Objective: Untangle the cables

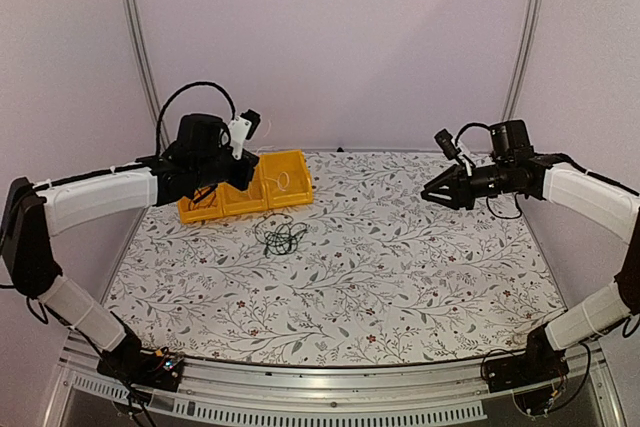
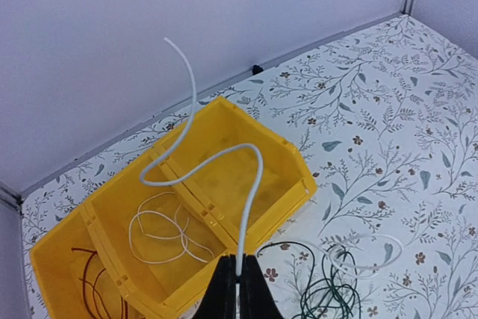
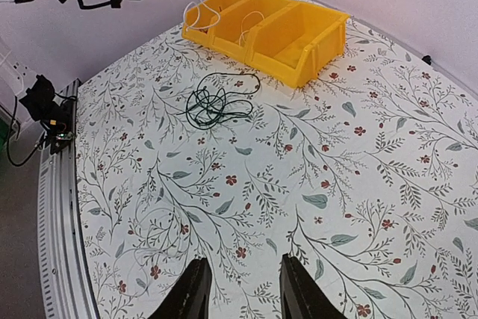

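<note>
White cable (image 2: 249, 207) pinched in left tool (image 2: 239, 267), above yellow bin (image 2: 287, 203).

Bin (image 1: 285, 199) far-left on desk (image 1: 400, 267), wires (image 2: 160, 233) in two compartments, tangle (image 1: 280, 237) just before it, left claw (image 2: 239, 278) above gripping a cable (image 2: 250, 207), right claw (image 1: 432, 192) far right.

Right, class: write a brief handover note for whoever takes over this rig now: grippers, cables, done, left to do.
Left gripper: shut on a white cable, held above the bin.
Right gripper: open, empty, over the table, away from the cables.
Cables: dark tangle on the table in front of the bin, whitish loop of the held cable hanging in the air. In the bin: whitish coil in the middle compartment, dark wire in an end one.
Done: two cables apparently sorted into the bin.
Left: probably bin the held cable, then separate the tangle.
</note>
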Tool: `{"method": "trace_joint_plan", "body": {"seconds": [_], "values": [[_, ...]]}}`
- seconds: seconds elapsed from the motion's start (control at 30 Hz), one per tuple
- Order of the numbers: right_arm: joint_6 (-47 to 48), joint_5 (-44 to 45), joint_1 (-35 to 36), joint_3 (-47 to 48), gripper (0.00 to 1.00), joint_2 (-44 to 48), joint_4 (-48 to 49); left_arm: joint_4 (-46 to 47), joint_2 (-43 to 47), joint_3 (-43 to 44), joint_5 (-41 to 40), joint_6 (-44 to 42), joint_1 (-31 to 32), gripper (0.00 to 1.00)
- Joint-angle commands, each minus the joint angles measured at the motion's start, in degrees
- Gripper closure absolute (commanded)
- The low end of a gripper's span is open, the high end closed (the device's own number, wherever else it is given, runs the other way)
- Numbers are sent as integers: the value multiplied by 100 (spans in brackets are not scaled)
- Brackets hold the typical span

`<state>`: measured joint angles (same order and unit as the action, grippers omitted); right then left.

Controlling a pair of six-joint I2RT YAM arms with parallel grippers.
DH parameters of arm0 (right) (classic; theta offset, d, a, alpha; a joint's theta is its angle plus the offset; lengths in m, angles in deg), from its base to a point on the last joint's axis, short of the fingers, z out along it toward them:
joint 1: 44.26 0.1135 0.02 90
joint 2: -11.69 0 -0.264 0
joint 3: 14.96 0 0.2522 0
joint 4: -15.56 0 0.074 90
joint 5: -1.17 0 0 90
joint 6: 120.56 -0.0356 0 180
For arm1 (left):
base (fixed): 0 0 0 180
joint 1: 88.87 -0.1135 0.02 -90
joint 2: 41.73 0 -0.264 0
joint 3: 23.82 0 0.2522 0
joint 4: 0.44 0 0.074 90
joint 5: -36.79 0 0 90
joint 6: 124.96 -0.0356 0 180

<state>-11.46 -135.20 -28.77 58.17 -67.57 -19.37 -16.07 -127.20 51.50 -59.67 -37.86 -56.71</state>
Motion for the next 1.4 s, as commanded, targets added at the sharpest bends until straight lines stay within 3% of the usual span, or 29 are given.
{"method": "trace_joint_plan", "body": {"seconds": [0.0,0.37,0.6,0.73,1.07,1.37], "values": [[194,-7,15,-41,64,216,574,-799,-416,500,-91,17,-379,100],[478,-59,16,-79,64,75,459,-1049,-1810,1444,-1108,-885,-1006,100],[601,-11,11,-102,64,66,424,-995,-2675,2066,-1318,-1458,-1256,100],[639,-2,15,-111,64,34,403,-1285,-3013,2334,-1050,-1300,-1248,100],[740,-97,16,-29,64,-135,263,-1574,-2765,1994,264,-735,-1187,99],[771,-83,24,-22,64,-151,219,-2350,-3087,2637,200,-203,-1260,92]]}}
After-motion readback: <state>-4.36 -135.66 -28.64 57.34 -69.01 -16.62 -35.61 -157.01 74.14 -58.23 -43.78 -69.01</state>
